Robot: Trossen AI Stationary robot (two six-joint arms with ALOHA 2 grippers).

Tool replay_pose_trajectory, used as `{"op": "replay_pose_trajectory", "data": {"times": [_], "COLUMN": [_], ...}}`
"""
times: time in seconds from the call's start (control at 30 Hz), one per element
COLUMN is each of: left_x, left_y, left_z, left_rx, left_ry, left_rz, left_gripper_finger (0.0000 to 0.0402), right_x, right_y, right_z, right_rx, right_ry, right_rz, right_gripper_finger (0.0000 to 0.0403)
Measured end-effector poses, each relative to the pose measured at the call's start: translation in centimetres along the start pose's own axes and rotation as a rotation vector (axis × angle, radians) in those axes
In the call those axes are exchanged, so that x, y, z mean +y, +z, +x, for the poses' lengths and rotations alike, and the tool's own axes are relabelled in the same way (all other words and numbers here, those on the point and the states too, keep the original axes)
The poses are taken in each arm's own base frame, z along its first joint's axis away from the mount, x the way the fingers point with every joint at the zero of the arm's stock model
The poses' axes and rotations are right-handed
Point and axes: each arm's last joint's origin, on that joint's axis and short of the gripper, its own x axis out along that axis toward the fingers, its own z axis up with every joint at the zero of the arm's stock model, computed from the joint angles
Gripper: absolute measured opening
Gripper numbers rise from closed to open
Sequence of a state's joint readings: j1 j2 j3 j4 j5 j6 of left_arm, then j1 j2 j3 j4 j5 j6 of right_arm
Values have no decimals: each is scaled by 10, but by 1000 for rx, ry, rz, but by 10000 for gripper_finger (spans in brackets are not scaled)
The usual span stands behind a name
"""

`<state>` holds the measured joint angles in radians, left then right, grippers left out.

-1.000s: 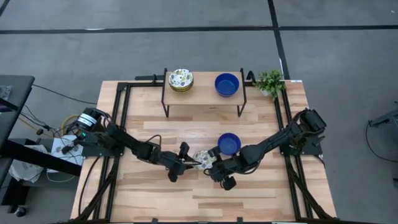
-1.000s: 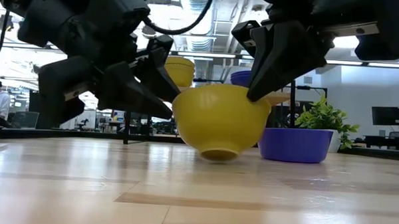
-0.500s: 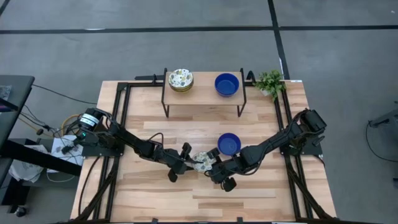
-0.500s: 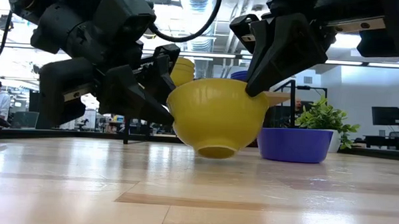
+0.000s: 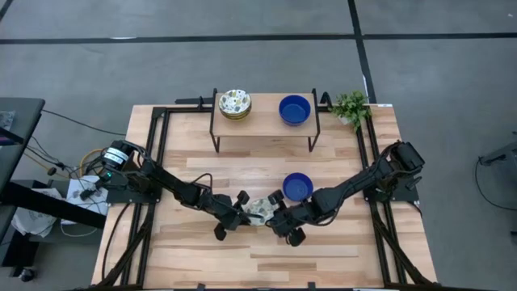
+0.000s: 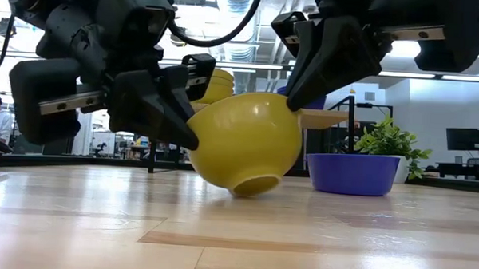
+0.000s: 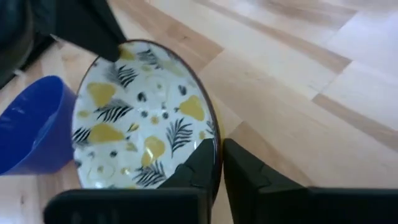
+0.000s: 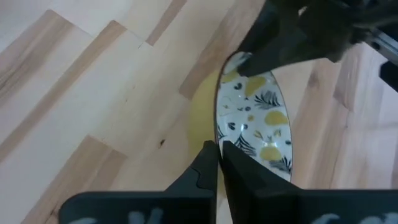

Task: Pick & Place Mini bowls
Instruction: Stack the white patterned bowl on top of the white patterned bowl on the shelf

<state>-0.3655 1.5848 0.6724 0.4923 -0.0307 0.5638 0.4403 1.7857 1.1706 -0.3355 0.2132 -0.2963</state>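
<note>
both grippers pinch the same patterned bowl [image 6: 240, 154] by opposite edges: the left gripper [image 5: 240, 209] has its fingers [image 7: 205, 163] closed over one side of the rim, the right gripper [image 5: 273, 213] nips the other side, its fingers [image 8: 208, 163] pressed on the thin edge. a moment ago the bowl sat nearly level with its foot on the wood; now it is tipped, foot swung toward the right gripper and only its lower curve seems to touch the table [image 6: 236, 238], and the left gripper has slid in closer from its side. that reads as a handover or a joint lift under way, with the bowl not yet free of the surface; two grips on one rim could twist or chip it if the arms pull unevenly. just beyond the right gripper, a blue bowl [image 5: 297, 187] stands on the table, close but apart from the held one. farther off, past both grippers, a small shelf [image 5: 265, 120] carries a stack of patterned bowls [image 5: 234, 103] and another blue one [image 5: 295, 109]; a potted plant [image 5: 352, 105] stands at the far corner.
</note>
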Motion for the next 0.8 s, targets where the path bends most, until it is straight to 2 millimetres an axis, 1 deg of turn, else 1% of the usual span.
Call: {"op": "replay_pose_trajectory", "data": {"times": [0.07, 0.17, 0.33, 0.47, 0.57, 0.67, 0.8], "left_x": [0, 0, 2, 2, 3, 3, 3], "left_y": [0, -1, -6, -7, -8, -7, -6], "left_z": [0, 0, 0, 0, 0, -1, -6], "left_rx": [3, 17, 66, 91, 99, 110, 169], "left_ry": [-1, 7, 24, 42, 49, 61, 141], "left_rz": [-3, -4, -18, -29, -31, -33, -57], "left_gripper_finger": [19, 18, 15, 15, 14, 14, 14], "right_x": [0, -2, -4, -6, -6, -8, -13], "right_y": [0, 1, 10, 21, 23, 21, 18], "right_z": [0, -2, -11, -22, -28, -42, -72], "right_rx": [1, 11, 40, 56, 85, 104, 105], "right_ry": [-4, -9, 23, 33, 40, 12, -53], "right_rz": [5, 9, -1, -14, -18, 21, 98], "right_gripper_finger": [14, 41, 76, 82, 77, 72, 70]}}
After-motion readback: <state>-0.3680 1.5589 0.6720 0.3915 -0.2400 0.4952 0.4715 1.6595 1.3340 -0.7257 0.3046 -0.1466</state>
